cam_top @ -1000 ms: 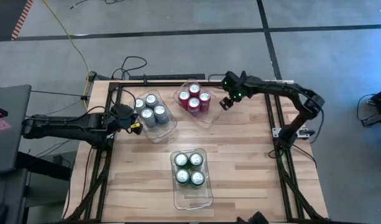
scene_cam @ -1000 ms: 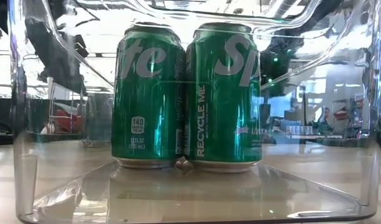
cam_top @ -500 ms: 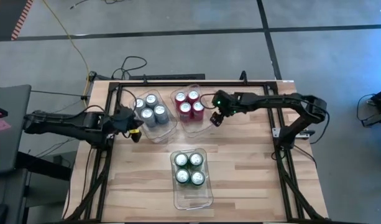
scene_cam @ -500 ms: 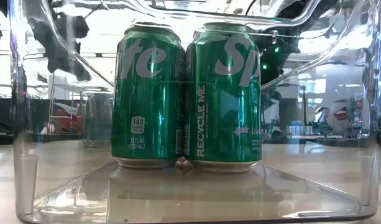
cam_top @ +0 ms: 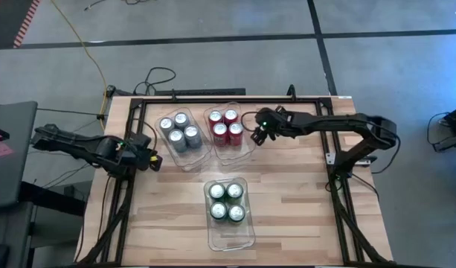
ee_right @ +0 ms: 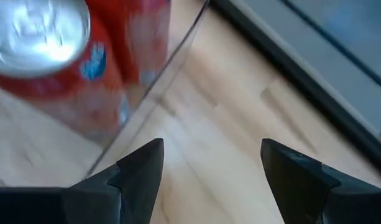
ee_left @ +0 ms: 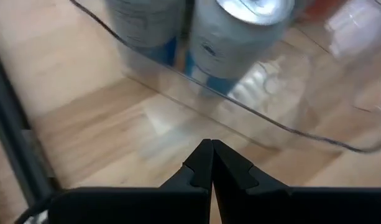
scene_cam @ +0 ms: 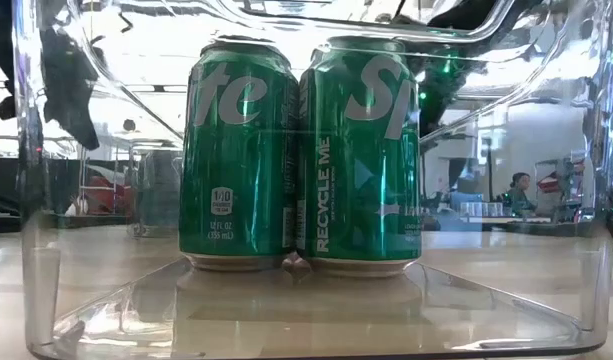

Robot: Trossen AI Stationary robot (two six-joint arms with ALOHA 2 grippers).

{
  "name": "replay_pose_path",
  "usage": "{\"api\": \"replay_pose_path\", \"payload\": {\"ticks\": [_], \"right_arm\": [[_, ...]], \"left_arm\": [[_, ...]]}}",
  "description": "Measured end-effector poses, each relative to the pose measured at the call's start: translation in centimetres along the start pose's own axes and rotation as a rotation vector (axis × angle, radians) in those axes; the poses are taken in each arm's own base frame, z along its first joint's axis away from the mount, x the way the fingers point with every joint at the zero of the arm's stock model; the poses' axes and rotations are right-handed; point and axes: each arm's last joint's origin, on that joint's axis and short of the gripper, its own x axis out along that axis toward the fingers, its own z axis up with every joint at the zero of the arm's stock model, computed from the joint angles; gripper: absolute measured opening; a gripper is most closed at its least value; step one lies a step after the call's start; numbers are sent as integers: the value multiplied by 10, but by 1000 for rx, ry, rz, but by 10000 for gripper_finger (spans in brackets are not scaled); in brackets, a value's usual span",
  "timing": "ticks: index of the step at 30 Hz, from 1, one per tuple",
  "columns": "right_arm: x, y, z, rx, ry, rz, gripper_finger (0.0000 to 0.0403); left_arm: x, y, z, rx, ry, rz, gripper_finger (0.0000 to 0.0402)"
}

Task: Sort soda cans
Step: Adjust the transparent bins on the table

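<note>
Three clear bins stand on the table. Several silver-grey cans [cam_top: 179, 130] fill the far-left bin, several red cans [cam_top: 225, 126] the bin beside it, and several green cans [cam_top: 226, 202] the near bin; the low view shows the green cans [scene_cam: 301, 160] close up. My left gripper [cam_top: 150, 160] is shut and sits apart from the silver cans' bin, toward the left edge; its wrist view shows the silver cans [ee_left: 234, 31] ahead of it [ee_left: 210, 149]. My right gripper [cam_top: 257, 135] is open beside the right wall of the red cans' bin, with a red can [ee_right: 44, 59] ahead of it [ee_right: 212, 152]. My right gripper slants downward at the right wall [ee_right: 156, 87] of the red cans' bin, coming from the table's right. One finger [ee_right: 140, 171] is close to that wall's lower edge. I cannot tell whether it touches the wall.
A black frame [cam_top: 213, 99] runs along the table's far and side edges. Bare wood lies to the right of the green cans' bin [cam_top: 302, 201] and to its left. Cables lie on the floor beyond the far edge. A person shows far off in the room [scene_cam: 516, 190].
My right gripper has moved toward the table's left and a little nearer, and the red cans' bin has turned and shifted a little nearer, still next to the silver cans' bin. My left gripper has drawn back from the silver cans' bin toward the left edge.
</note>
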Motion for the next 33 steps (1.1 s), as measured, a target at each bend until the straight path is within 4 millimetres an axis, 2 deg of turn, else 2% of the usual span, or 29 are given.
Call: {"api": "replay_pose_path", "payload": {"ticks": [3,8,12,16,20,26,33], "right_arm": [[-13,-5,8,15,-82,-14,286],[-45,-12,21,48,-244,-13,286],[-67,-17,23,59,-308,11,286],[-80,-21,22,63,-325,21,286],[-85,-16,20,51,-336,43,286],[-85,-8,19,35,-342,48,286],[-84,-8,16,21,-314,39,286]], "left_arm": [[7,3,-4,0,-27,65,2],[34,11,-18,-53,-63,211,2],[50,17,-26,-85,-91,284,2],[62,22,-30,-113,-136,325,2],[72,23,-28,-89,-169,326,2],[89,23,-19,74,-227,306,2],[96,27,-4,196,-252,351,2]]}}
